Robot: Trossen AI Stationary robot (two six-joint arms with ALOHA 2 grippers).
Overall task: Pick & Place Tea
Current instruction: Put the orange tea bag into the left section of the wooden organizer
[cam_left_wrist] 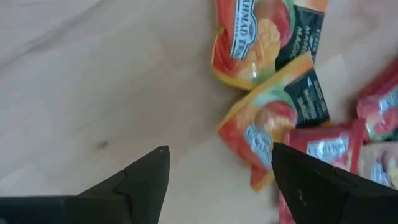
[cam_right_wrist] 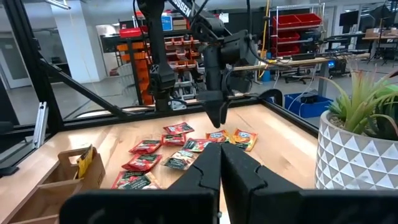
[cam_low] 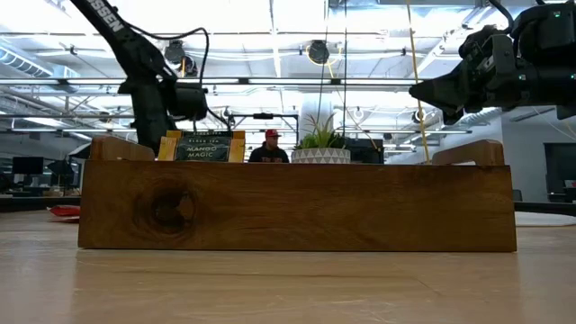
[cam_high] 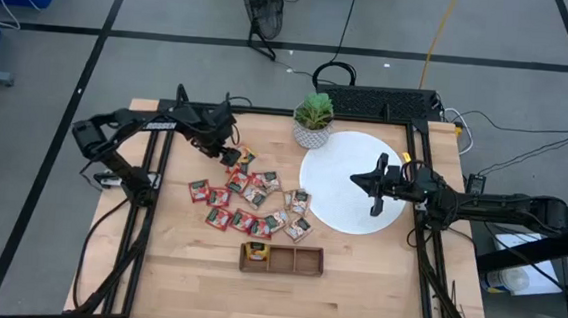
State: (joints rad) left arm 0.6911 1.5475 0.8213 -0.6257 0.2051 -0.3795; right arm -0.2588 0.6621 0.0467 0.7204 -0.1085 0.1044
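Several small tea sachets (cam_high: 251, 202), mostly red, lie flat on the wooden table between the arms. Two orange ones (cam_left_wrist: 267, 37) (cam_left_wrist: 273, 118) lie at the pile's far edge. My left gripper (cam_left_wrist: 219, 149) points down, open, just above the table there: one finger over bare wood, the other by the nearer orange sachet. One yellow sachet (cam_low: 202, 147) stands in the left compartment of the brown tray (cam_high: 280, 259). My right gripper (cam_high: 378, 181) is shut and level over the white disc (cam_high: 345, 153), holding nothing.
A potted green plant (cam_high: 314, 121) stands at the far edge beside the disc. The tray sits near the table's front edge, its middle and right compartments showing no sachets. Bare wood lies left of the pile and in front of the tray. A person shows beyond the table.
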